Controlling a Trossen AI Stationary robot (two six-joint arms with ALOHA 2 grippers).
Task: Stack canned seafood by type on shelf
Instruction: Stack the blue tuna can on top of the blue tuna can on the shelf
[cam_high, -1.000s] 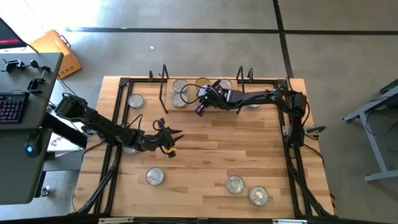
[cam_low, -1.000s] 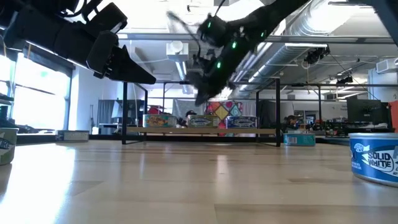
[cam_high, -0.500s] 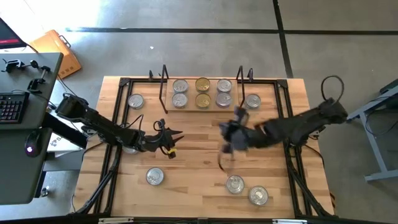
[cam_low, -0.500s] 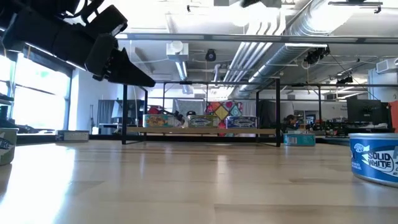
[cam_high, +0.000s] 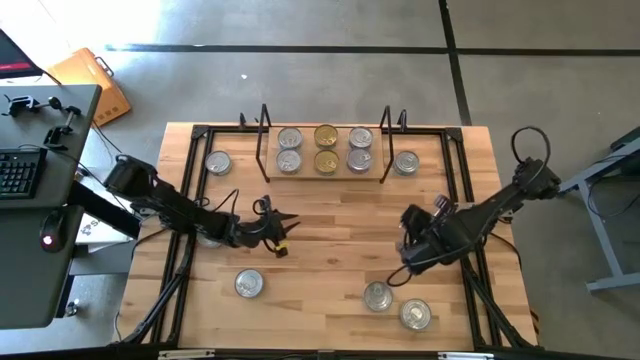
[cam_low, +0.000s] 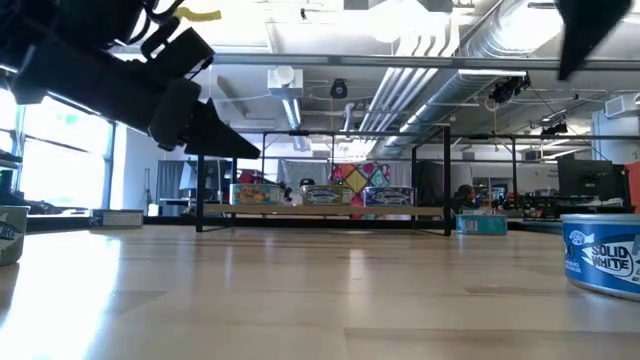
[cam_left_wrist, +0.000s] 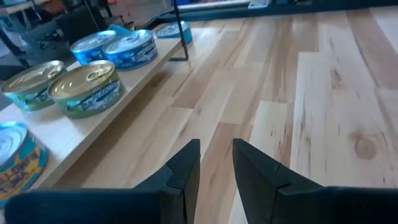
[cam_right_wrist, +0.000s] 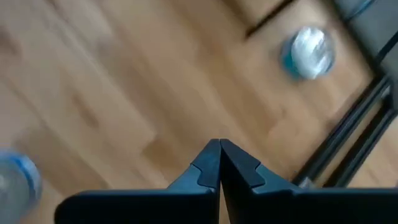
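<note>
The shelf (cam_high: 308, 150) stands at the table's far middle and bears several tins of canned seafood (cam_high: 326, 160), silver and gold tops up. Single tins stand on the table left (cam_high: 218, 162) and right (cam_high: 405, 162) of it, and three more near the front edge (cam_high: 249, 284) (cam_high: 377, 296) (cam_high: 415, 315). My left gripper (cam_high: 287, 222) hovers left of the table's middle, pointing toward the right, open by a narrow gap (cam_left_wrist: 216, 155) with nothing in it. My right gripper (cam_high: 408, 258) hangs above the right half, shut (cam_right_wrist: 219, 149) and empty, slanting down.
Black frame rails (cam_high: 470, 290) run along the table's left and right sides. The shelf's black wire end frames (cam_high: 262, 130) stand upright. In the low view a blue "Solid White" tin (cam_low: 600, 255) stands close at the right, and another tin (cam_low: 10, 235) at the left edge.
My right gripper has swung away from the shelf toward the table's near right, rising and tipping to point more steeply down, shut throughout. My left gripper has sunk a little toward the table. No tin has moved.
</note>
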